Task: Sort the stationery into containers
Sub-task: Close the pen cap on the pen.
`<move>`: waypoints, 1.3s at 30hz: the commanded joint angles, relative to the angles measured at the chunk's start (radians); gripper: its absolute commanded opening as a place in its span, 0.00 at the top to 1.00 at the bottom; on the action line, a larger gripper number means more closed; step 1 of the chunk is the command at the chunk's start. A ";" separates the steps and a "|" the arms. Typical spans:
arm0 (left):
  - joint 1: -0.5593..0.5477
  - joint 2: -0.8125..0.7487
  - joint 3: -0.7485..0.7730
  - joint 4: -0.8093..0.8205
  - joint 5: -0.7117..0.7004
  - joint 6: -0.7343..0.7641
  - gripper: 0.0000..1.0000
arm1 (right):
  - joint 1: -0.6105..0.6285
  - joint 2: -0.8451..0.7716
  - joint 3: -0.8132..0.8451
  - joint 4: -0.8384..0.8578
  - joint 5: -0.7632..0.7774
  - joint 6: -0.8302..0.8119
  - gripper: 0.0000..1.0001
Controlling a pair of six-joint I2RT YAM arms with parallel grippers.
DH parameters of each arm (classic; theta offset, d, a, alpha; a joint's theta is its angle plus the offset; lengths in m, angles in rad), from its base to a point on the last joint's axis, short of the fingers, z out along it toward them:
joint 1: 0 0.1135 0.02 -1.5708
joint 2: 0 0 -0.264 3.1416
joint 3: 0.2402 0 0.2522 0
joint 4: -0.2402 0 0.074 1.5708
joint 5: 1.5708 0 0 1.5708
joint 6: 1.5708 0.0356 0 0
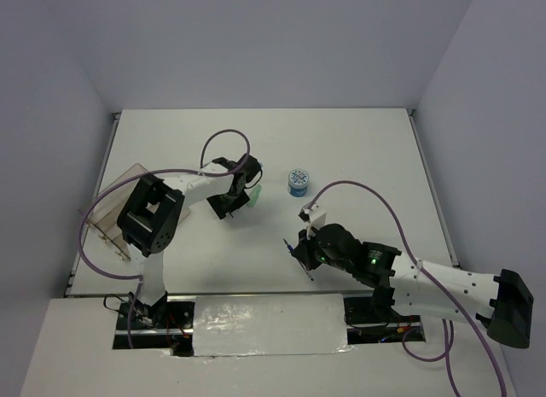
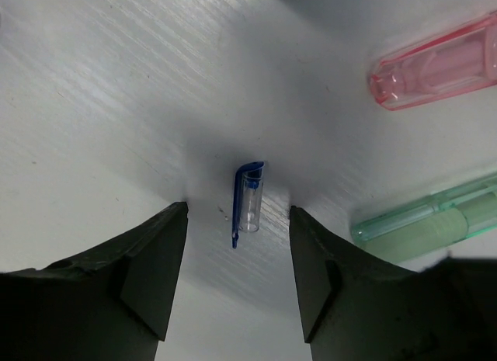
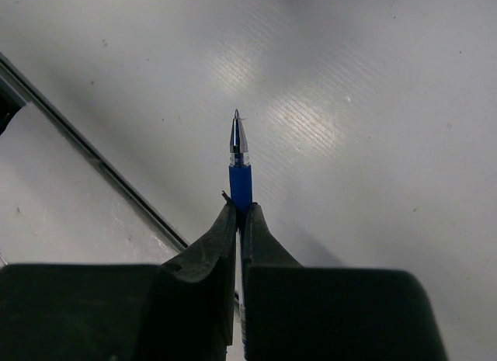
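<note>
**jo:** ok from above, what's where? I see the left gripper (image 1: 232, 205) hanging over the middle of the table (image 1: 367, 141), with a green capsule (image 1: 254, 192) just beside it

**mik:** yep, and a blue-and-white round tub sits a bit further right, on its own. The clear tray (image 1: 109, 211) is at the table's left edge, partly behind the left arm (image 1: 153, 218), well apart from all of that. Can't tell from up there if anything's in it

**jo:** and the right gripper (image 1: 300, 250)?

**mik:** near the front, middle-right, with a thin blue pen (image 1: 291, 244) poking out of it

**jo:** left wrist cam now. The fingers (image 2: 155, 275) are spread wide, gripping nothing. A little blue pen cap (image 2: 248, 198) lies flat on the table right between the tips, touching neither

**mik:** same here. The pink capsule (image 2: 435, 70) is in the far right corner. The green one lies nearer, close to the right finger. Both are see-through, lying flat, apart from each other

**jo:** right wrist cam: fingers (image 3: 210, 252) squeezed tight on the blue pen, pinching its blue grip part. The silver tip sticks out past them, pointing away from the camera

**mik:** is it touching the table?

**jo:** honestly can't tell from that angle. There's a dark straight line (image 3: 93, 155) running diagonally across the surface on the left
</note>
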 commanded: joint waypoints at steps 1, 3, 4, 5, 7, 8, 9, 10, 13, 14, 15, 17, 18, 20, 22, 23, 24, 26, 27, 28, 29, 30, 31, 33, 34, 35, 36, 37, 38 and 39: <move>-0.004 0.036 0.000 -0.013 0.009 -0.011 0.34 | 0.003 -0.014 -0.012 0.036 -0.004 -0.010 1.00; -0.004 0.053 -0.014 -0.019 0.009 -0.023 0.42 | 0.003 -0.015 -0.014 0.034 -0.007 -0.009 1.00; -0.004 0.043 -0.031 -0.007 0.015 -0.028 0.47 | 0.003 -0.018 -0.014 0.033 -0.004 -0.009 1.00; -0.004 0.036 -0.046 0.007 0.015 -0.031 0.50 | 0.003 -0.020 -0.012 0.030 -0.003 -0.009 1.00; -0.003 0.019 -0.086 0.036 0.013 -0.029 0.51 | 0.003 -0.025 -0.012 0.028 -0.003 -0.010 1.00; -0.001 0.019 -0.091 0.041 0.015 -0.026 0.54 | 0.003 -0.025 -0.009 0.030 -0.006 -0.012 1.00; 0.000 0.020 -0.099 0.044 0.016 -0.023 0.59 | 0.004 -0.025 -0.008 0.036 -0.009 -0.013 1.00; 0.003 0.022 -0.102 0.045 0.022 -0.019 0.70 | 0.003 -0.023 -0.006 0.039 -0.018 -0.015 1.00; 0.006 0.017 -0.129 0.070 0.030 -0.008 0.96 | 0.003 -0.017 -0.008 0.059 -0.038 -0.016 1.00; 0.009 0.013 -0.140 0.076 0.038 -0.006 1.00 | 0.003 -0.015 -0.014 0.079 -0.044 -0.016 1.00; 0.009 0.007 -0.160 0.084 0.041 -0.003 1.00 | 0.003 -0.014 -0.018 0.088 -0.052 -0.016 1.00; 0.009 -0.018 -0.183 0.119 0.048 0.012 1.00 | 0.004 -0.015 -0.032 0.118 -0.081 -0.015 1.00; 0.009 -0.029 -0.206 0.133 0.051 0.021 1.00 | 0.003 -0.012 -0.037 0.128 -0.086 -0.013 1.00; 0.009 -0.081 -0.236 0.203 0.079 0.066 1.00 | 0.003 -0.006 -0.048 0.157 -0.099 -0.006 1.00; 0.002 -0.165 -0.296 0.275 0.110 0.134 1.00 | 0.003 0.017 -0.057 0.180 -0.105 0.005 1.00; -0.003 -0.202 -0.315 0.333 0.119 0.153 1.00 | 0.003 0.029 -0.060 0.219 -0.125 0.022 1.00; -0.010 -0.238 -0.348 0.351 0.128 0.165 1.00 | 0.003 0.058 -0.064 0.229 -0.130 0.037 1.00; -0.044 -0.358 -0.378 0.395 0.139 0.210 1.00 | 0.003 0.092 -0.071 0.287 -0.133 0.095 1.00; -0.058 -0.396 -0.396 0.412 0.137 0.218 1.00 | 0.004 0.122 -0.068 0.315 -0.101 0.126 1.00; -0.095 -0.470 -0.401 0.414 0.131 0.222 1.00 | 0.004 0.136 -0.069 0.332 -0.081 0.160 1.00; -0.115 -0.505 -0.405 0.414 0.125 0.225 1.00 | 0.004 0.147 -0.074 0.380 -0.061 0.224 1.00; -0.154 -0.536 -0.413 0.403 0.110 0.222 1.00 | 0.004 0.167 -0.078 0.408 -0.052 0.252 1.00; -0.173 -0.599 -0.421 0.404 0.108 0.213 1.00 | 0.004 0.179 -0.080 0.440 -0.058 0.273 1.00; -0.222 -0.686 -0.444 0.412 0.101 0.190 1.00 | 0.015 0.214 -0.063 0.508 -0.075 0.310 1.00; -0.234 -0.711 -0.453 0.417 0.101 0.182 1.00 | 0.018 0.224 -0.057 0.530 -0.081 0.318 1.00; -0.248 -0.734 -0.468 0.420 0.101 0.173 1.00 | 0.024 0.241 -0.048 0.565 -0.086 0.320 1.00; -0.271 -0.775 -0.474 0.424 0.096 0.155 1.00 | 0.029 0.248 -0.038 0.576 -0.086 0.321 1.00; -0.279 -0.792 -0.482 0.426 0.085 0.149 1.00 | 0.038 0.256 -0.019 0.583 -0.083 0.324 1.00; -0.290 -0.806 -0.485 0.426 0.075 0.143 1.00 | 0.041 0.270 -0.006 0.577 -0.075 0.329 1.00; -0.305 -0.832 -0.487 0.427 0.064 0.138 1.00 | 0.049 0.274 0.009 0.577 -0.060 0.330 1.00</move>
